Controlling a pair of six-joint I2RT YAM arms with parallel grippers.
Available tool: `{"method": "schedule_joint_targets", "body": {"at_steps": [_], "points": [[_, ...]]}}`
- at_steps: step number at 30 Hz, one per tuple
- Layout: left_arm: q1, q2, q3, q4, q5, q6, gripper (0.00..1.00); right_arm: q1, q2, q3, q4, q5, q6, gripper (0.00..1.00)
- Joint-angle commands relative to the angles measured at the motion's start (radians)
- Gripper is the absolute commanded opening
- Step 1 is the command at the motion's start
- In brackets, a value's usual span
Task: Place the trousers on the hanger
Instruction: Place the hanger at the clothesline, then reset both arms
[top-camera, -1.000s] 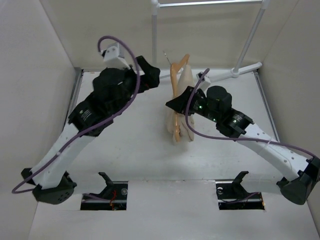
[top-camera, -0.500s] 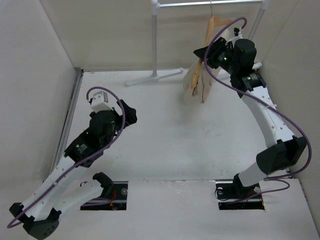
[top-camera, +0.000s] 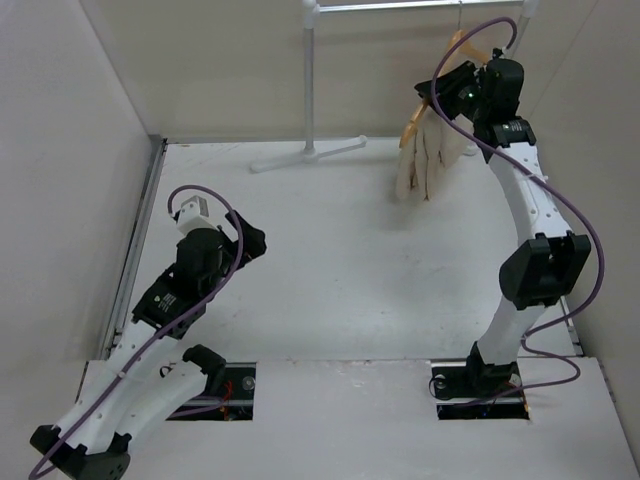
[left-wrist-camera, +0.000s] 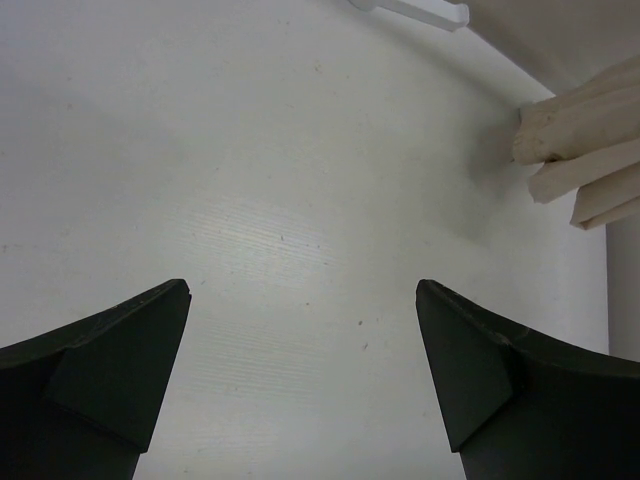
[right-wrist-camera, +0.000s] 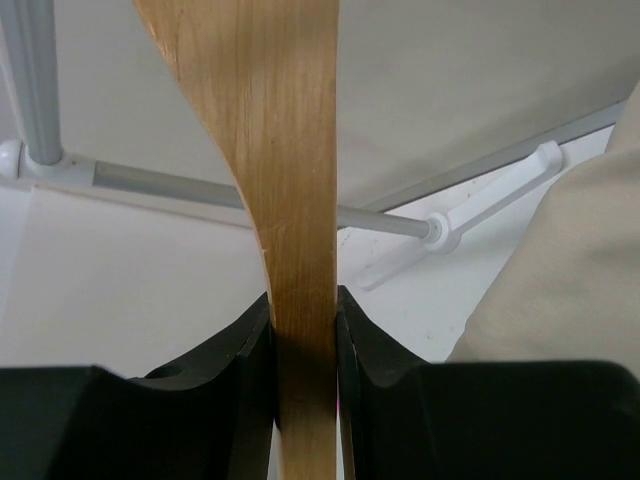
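**Right gripper** (right-wrist-camera: 305, 330): clamped on the hanger (right-wrist-camera: 270, 120), one black finger pressed to each face of the wooden limb. It is raised high at the far right of the scene (top-camera: 447, 85), with its arm stretched up and away from the base.

**Hanger** (top-camera: 458, 42): orange-tan wood, held aloft close under the top rail of the rack (top-camera: 309, 80). Its thin hook points up toward that rail; whether the hook rests on the rail cannot be told.

**Trousers** (top-camera: 430, 160): beige cloth draped over the hanger. The folded legs hang down at the far right, above the table (top-camera: 330, 260). The right wrist view shows the cloth just right of the clamped wood (right-wrist-camera: 560, 280). The left wrist view shows the leg ends at upper right (left-wrist-camera: 580, 160).

**Left gripper** (left-wrist-camera: 302, 290): jaws spread wide and holding nothing, above bare tabletop. It sits at the near left (top-camera: 250, 240), well apart from the garment.

**Rack**: white metal, with upright post and foot at the far centre. A grey rail (right-wrist-camera: 150, 180) crosses behind the hanger in the right wrist view.
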Motion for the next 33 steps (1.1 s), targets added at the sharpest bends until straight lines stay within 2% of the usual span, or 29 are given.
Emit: {"method": "schedule_joint_targets", "body": {"at_steps": [1, 13, 18, 20, 23, 28, 31, 33], "points": [[0.017, -0.005, -0.031, 0.03, 0.045, -0.013, 1.0, -0.03, -0.017, 0.106, 0.138, -0.036, 0.009, 0.06], [0.019, 0.016, -0.08, 0.056, 0.048, -0.027, 1.0, -0.076, 0.107, 0.212, 0.131, -0.043, 0.05, 0.05], [0.022, 0.016, -0.092, 0.054, 0.048, -0.031, 1.0, -0.071, 0.138, 0.192, 0.129, -0.036, 0.06, 0.06], [0.023, 0.013, -0.095, 0.048, 0.048, -0.034, 1.0, -0.071, 0.132, 0.174, 0.137, -0.031, 0.06, 0.09], [0.027, 0.013, -0.095, 0.042, 0.048, -0.036, 1.0, -0.071, 0.126, 0.164, 0.138, -0.026, 0.06, 0.25], [0.037, 0.022, -0.088, 0.039, 0.048, -0.039, 1.0, -0.076, 0.097, 0.158, 0.131, -0.033, 0.052, 0.67], [0.045, 0.034, -0.079, 0.039, 0.049, -0.039, 1.0, -0.082, 0.054, 0.131, 0.122, -0.031, 0.043, 0.83], [0.054, 0.05, -0.068, 0.036, 0.051, -0.037, 1.0, -0.087, 0.017, 0.094, 0.12, -0.025, 0.032, 0.88]]}}
